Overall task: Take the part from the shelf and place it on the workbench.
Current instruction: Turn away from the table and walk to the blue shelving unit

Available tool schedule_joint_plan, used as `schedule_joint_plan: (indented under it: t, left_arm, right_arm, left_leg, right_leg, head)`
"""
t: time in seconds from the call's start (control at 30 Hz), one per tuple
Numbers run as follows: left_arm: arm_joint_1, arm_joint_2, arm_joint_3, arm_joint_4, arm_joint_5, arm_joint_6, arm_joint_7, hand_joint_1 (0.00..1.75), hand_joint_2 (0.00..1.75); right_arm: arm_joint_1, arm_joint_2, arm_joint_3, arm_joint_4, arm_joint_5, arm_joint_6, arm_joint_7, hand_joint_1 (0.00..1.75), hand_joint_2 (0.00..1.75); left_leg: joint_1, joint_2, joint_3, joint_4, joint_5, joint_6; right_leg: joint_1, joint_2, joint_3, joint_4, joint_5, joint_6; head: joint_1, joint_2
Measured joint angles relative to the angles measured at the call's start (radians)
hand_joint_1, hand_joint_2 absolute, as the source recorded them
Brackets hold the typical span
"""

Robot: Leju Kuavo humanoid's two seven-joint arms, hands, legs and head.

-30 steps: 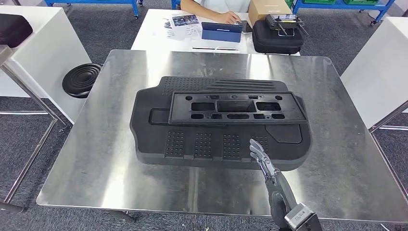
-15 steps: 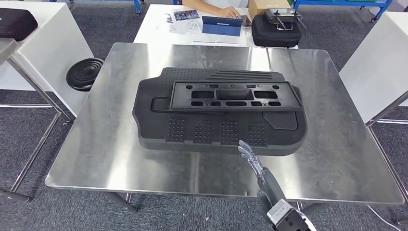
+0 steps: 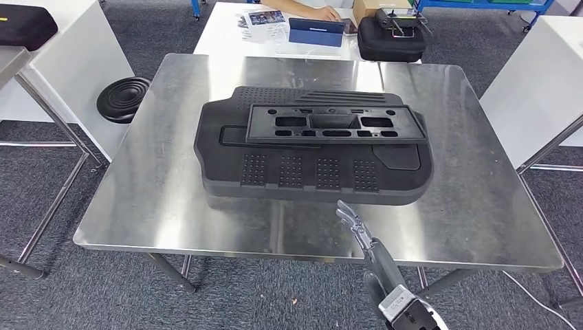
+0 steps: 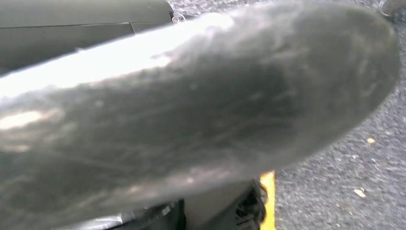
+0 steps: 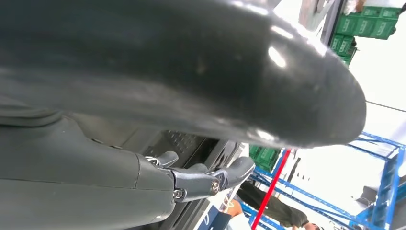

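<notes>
The right hand (image 3: 355, 224) has drawn back off the black part (image 3: 313, 146), fingers straight and empty, leaving it flat on the steel workbench (image 3: 151, 199) just ahead of the fingertips, so the placing looks finished.

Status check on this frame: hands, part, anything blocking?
Right hand empty, fingers extended over the workbench near edge. Left hand: state unclear. Black part flat on workbench. Nothing in the way.
</notes>
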Motion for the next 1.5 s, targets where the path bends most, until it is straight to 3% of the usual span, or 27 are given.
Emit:
schedule_joint_plan:
  t: [0.07, 0.1, 0.17, 0.23, 0.27, 0.33, 0.4, 0.47, 0.53, 0.57, 0.6, 0.63, 0.7, 0.73, 0.77, 0.83, 0.9, 0.97, 1.07, 1.1, 1.17, 1.23, 1.27, 1.3, 1.37, 1.43, 1.5]
  left_arm:
    - [-0.002, 0.000, 0.000, 0.000, 0.000, 0.000, 0.000, 0.00, 0.00]
    - [-0.003, 0.000, 0.000, 0.000, 0.000, 0.000, 0.000, 0.00, 0.00]
    - [-0.005, 0.001, 0.000, 0.000, 0.000, 0.000, 0.000, 0.00, 0.00]
    - [-0.005, 0.001, 0.000, 0.000, 0.000, 0.000, -0.001, 0.00, 0.00]
    - [-0.005, 0.001, 0.000, 0.000, 0.000, 0.000, -0.001, 0.00, 0.00]
    - [-0.005, 0.000, 0.000, 0.000, 0.000, 0.000, -0.001, 0.00, 0.00]
    - [-0.006, -0.001, 0.000, 0.000, 0.000, 0.000, -0.001, 0.00, 0.00]
    - [-0.006, -0.001, 0.000, 0.000, 0.000, 0.001, -0.001, 0.00, 0.00]
    - [-0.005, -0.002, 0.000, 0.000, 0.000, 0.000, -0.001, 0.00, 0.00]
    - [-0.004, -0.002, 0.000, 0.000, 0.000, 0.000, -0.001, 0.00, 0.00]
    - [-0.003, -0.002, 0.000, 0.000, 0.000, 0.000, -0.002, 0.00, 0.00]
    - [-0.003, -0.002, 0.000, 0.000, 0.001, 0.000, -0.002, 0.00, 0.00]
    - [-0.002, -0.003, 0.000, 0.000, 0.003, 0.000, -0.003, 0.00, 0.00]
    - [-0.002, -0.004, 0.000, 0.001, 0.004, 0.001, -0.004, 0.00, 0.00]
    - [-0.002, -0.004, 0.000, 0.001, 0.004, 0.001, -0.005, 0.00, 0.00]
    - [-0.003, -0.004, 0.000, 0.001, 0.004, 0.002, -0.006, 0.00, 0.00]
    - [-0.004, -0.005, 0.000, 0.001, 0.006, 0.002, -0.009, 0.00, 0.00]
    - [-0.005, -0.006, 0.000, 0.001, 0.008, 0.002, -0.012, 0.00, 0.00]
    - [-0.006, -0.006, 0.000, 0.001, 0.011, 0.002, -0.013, 0.00, 0.00]
    - [-0.006, -0.006, 0.000, 0.001, 0.012, 0.002, -0.013, 0.00, 0.00]
    - [-0.007, -0.006, 0.000, 0.001, 0.014, 0.001, -0.013, 0.00, 0.00]
    - [-0.007, -0.005, 0.001, 0.001, 0.014, 0.000, -0.013, 0.00, 0.00]
    - [-0.007, -0.005, 0.001, 0.001, 0.014, 0.000, -0.013, 0.00, 0.00]
    - [-0.007, -0.005, 0.001, 0.001, 0.014, 0.000, -0.014, 0.00, 0.00]
    - [-0.007, -0.006, 0.001, 0.001, 0.015, 0.000, -0.014, 0.00, 0.00]
    - [-0.007, -0.009, 0.001, 0.001, 0.016, 0.001, -0.014, 0.00, 0.00]
    - [-0.007, -0.010, 0.001, 0.001, 0.017, 0.001, -0.014, 0.00, 0.00]
  right_arm:
    - [0.000, 0.000, 0.000, 0.000, 0.000, -0.001, 0.000, 0.00, 0.00]
    - [0.000, 0.000, 0.001, 0.000, 0.000, -0.001, 0.000, 0.00, 0.00]
    - [0.000, 0.000, 0.001, 0.000, -0.001, -0.001, 0.000, 0.00, 0.00]
    - [0.000, 0.000, 0.002, 0.002, -0.001, -0.002, 0.000, 0.00, 0.00]
    - [0.000, 0.000, 0.002, 0.002, -0.001, -0.002, 0.000, 0.00, 0.00]
    - [0.000, 0.000, 0.002, 0.003, -0.001, -0.002, 0.000, 0.00, 0.00]
    - [-0.002, 0.000, 0.002, 0.003, -0.001, -0.002, -0.001, 0.00, 0.00]
    - [-0.002, 0.000, 0.002, 0.003, -0.001, -0.004, -0.002, 0.00, 0.00]
    - [0.000, 0.000, 0.002, 0.003, -0.002, -0.008, -0.003, 0.00, 0.00]
    - [0.000, 0.000, 0.002, 0.003, -0.002, -0.010, -0.004, 0.00, 0.00]
    - [0.001, 0.001, 0.002, 0.003, -0.003, -0.013, -0.004, 0.00, 0.00]
    - [0.003, 0.002, 0.002, 0.003, -0.002, -0.017, -0.004, 0.00, 0.00]
    - [0.009, 0.006, 0.002, 0.003, -0.002, -0.027, -0.003, 0.00, 0.00]
    - [0.012, 0.008, 0.002, 0.004, -0.003, -0.031, -0.002, 0.00, 0.00]
    - [0.014, 0.010, 0.002, 0.005, -0.005, -0.033, -0.001, 0.00, 0.00]
    - [0.019, 0.015, 0.002, 0.009, -0.011, -0.037, 0.000, 0.00, 0.00]
    - [0.022, 0.018, 0.002, 0.013, -0.016, -0.040, 0.000, 0.00, 0.00]
    - [0.022, 0.020, 0.002, 0.015, -0.022, -0.041, -0.001, 0.00, 0.00]
    - [0.024, 0.022, 0.002, 0.020, -0.032, -0.041, -0.002, 0.00, 0.00]
    - [0.024, 0.023, 0.002, 0.022, -0.035, -0.041, -0.003, 0.00, 0.00]
    - [0.024, 0.024, 0.001, 0.025, -0.043, -0.041, -0.006, 0.00, 0.00]
    - [0.024, 0.025, 0.001, 0.030, -0.049, -0.039, -0.007, 0.00, 0.00]
    - [0.024, 0.025, 0.001, 0.034, -0.051, -0.039, -0.008, 0.00, 0.00]
    - [0.024, 0.026, 0.001, 0.037, -0.052, -0.038, -0.008, 0.00, 0.00]
    - [0.024, 0.028, 0.001, 0.042, -0.054, -0.038, -0.008, 0.00, 0.00]
    - [0.023, 0.029, 0.001, 0.045, -0.054, -0.038, -0.010, 0.00, 0.00]
    - [0.024, 0.031, 0.001, 0.046, -0.055, -0.038, -0.012, 0.00, 0.00]
  left_leg:
    - [0.000, 0.004, -0.016, -0.004, 0.016, 0.021]
    - [0.001, 0.005, -0.027, -0.007, 0.026, 0.030]
    - [0.000, 0.006, -0.053, -0.006, 0.046, 0.040]
    - [-0.003, 0.007, -0.081, -0.006, 0.066, 0.041]
    - [-0.005, 0.008, -0.094, -0.005, 0.076, 0.041]
    - [-0.006, 0.009, -0.117, -0.005, 0.096, 0.038]
    - [-0.008, 0.008, -0.131, -0.005, 0.115, 0.030]
    - [-0.008, 0.008, -0.134, -0.008, 0.133, 0.017]
    - [-0.004, 0.008, -0.134, -0.014, 0.146, 0.003]
    - [-0.003, 0.007, -0.139, -0.008, 0.136, -0.003]
    - [-0.002, 0.006, -0.147, 0.010, 0.108, -0.008]
    - [0.000, 0.005, -0.160, 0.051, 0.060, -0.012]
    - [0.003, 0.005, -0.187, 0.175, -0.042, -0.020]
    - [0.005, 0.005, -0.192, 0.235, -0.068, -0.025]
    - [0.007, 0.005, -0.187, 0.268, -0.069, -0.028]
    - [0.013, 0.005, -0.124, 0.225, -0.026, -0.033]
    - [0.016, 0.003, -0.025, 0.087, -0.006, -0.037]
    - [0.013, -0.002, 0.020, 0.010, -0.015, -0.030]
    - [0.006, -0.001, -0.001, 0.004, -0.003, -0.001]
    - [0.005, 0.001, -0.012, 0.002, 0.006, 0.012]
    - [0.004, 0.005, -0.037, 0.001, 0.026, 0.030]
    - [0.001, 0.006, -0.063, 0.001, 0.047, 0.037]
    - [-0.001, 0.007, -0.076, 0.002, 0.058, 0.037]
    - [-0.002, 0.008, -0.089, 0.002, 0.069, 0.037]
    - [-0.005, 0.008, -0.113, 0.003, 0.090, 0.034]
    - [-0.007, 0.008, -0.128, 0.002, 0.109, 0.027]
    - [-0.007, 0.009, -0.132, -0.002, 0.129, 0.015]
  right_leg:
    - [-0.002, 0.002, -0.018, 0.018, -0.016, 0.007]
    - [-0.002, 0.003, -0.036, 0.050, -0.042, 0.004]
    - [-0.003, 0.003, -0.081, 0.166, -0.118, -0.007]
    - [-0.003, 0.004, -0.104, 0.265, -0.158, -0.003]
    - [-0.003, 0.003, -0.092, 0.269, -0.150, 0.005]
    - [-0.001, 0.003, -0.017, 0.180, -0.108, 0.019]
    - [0.005, 0.003, 0.084, 0.032, -0.092, 0.013]
    - [0.012, 0.004, 0.126, -0.044, -0.096, 0.000]
    - [0.010, 0.004, 0.113, -0.048, -0.082, -0.013]
    - [0.007, 0.004, 0.106, -0.049, -0.072, -0.021]
    - [0.001, 0.003, 0.097, -0.051, -0.061, -0.030]
    - [-0.003, 0.003, 0.086, -0.053, -0.050, -0.037]
    - [-0.002, 0.001, 0.067, -0.050, -0.031, -0.042]
    - [-0.002, 0.001, 0.055, -0.047, -0.022, -0.040]
    - [-0.002, 0.001, 0.045, -0.043, -0.015, -0.037]
    - [-0.005, 0.001, 0.022, -0.031, -0.004, -0.029]
    - [-0.007, 0.001, 0.002, -0.012, 0.000, -0.022]
    - [-0.004, 0.001, -0.012, 0.002, 0.007, -0.011]
    - [-0.004, 0.003, -0.027, 0.005, 0.018, 0.012]
    - [-0.006, 0.003, -0.038, 0.018, 0.004, 0.013]
    - [-0.007, 0.004, -0.075, 0.099, -0.066, 0.002]
    - [-0.007, 0.004, -0.112, 0.224, -0.137, -0.007]
    - [-0.007, 0.004, -0.117, 0.267, -0.150, -0.004]
    - [-0.006, 0.004, -0.106, 0.278, -0.143, 0.003]
    - [-0.003, 0.004, -0.027, 0.190, -0.100, 0.015]
    - [0.005, 0.003, 0.079, 0.041, -0.086, 0.008]
    - [0.013, 0.003, 0.119, -0.034, -0.091, -0.001]
  head:
    - [0.001, 0.000]
    - [0.003, 0.000]
    - [0.008, 0.000]
    - [0.008, 0.000]
    - [0.008, 0.000]
    - [0.008, 0.000]
    - [0.006, 0.000]
    - [0.006, 0.000]
    - [0.007, 0.000]
    - [0.007, 0.000]
    - [0.005, 0.000]
    - [0.004, 0.000]
    - [0.001, 0.000]
    - [0.001, 0.000]
    - [0.001, 0.000]
    - [0.000, 0.000]
    - [0.000, 0.000]
    - [-0.001, 0.000]
    - [0.000, 0.000]
    - [0.002, 0.000]
    - [0.004, 0.000]
    - [0.006, 0.000]
    - [0.006, 0.000]
    - [0.006, 0.000]
    - [0.006, 0.000]
    - [0.004, 0.000]
    - [0.004, 0.000]
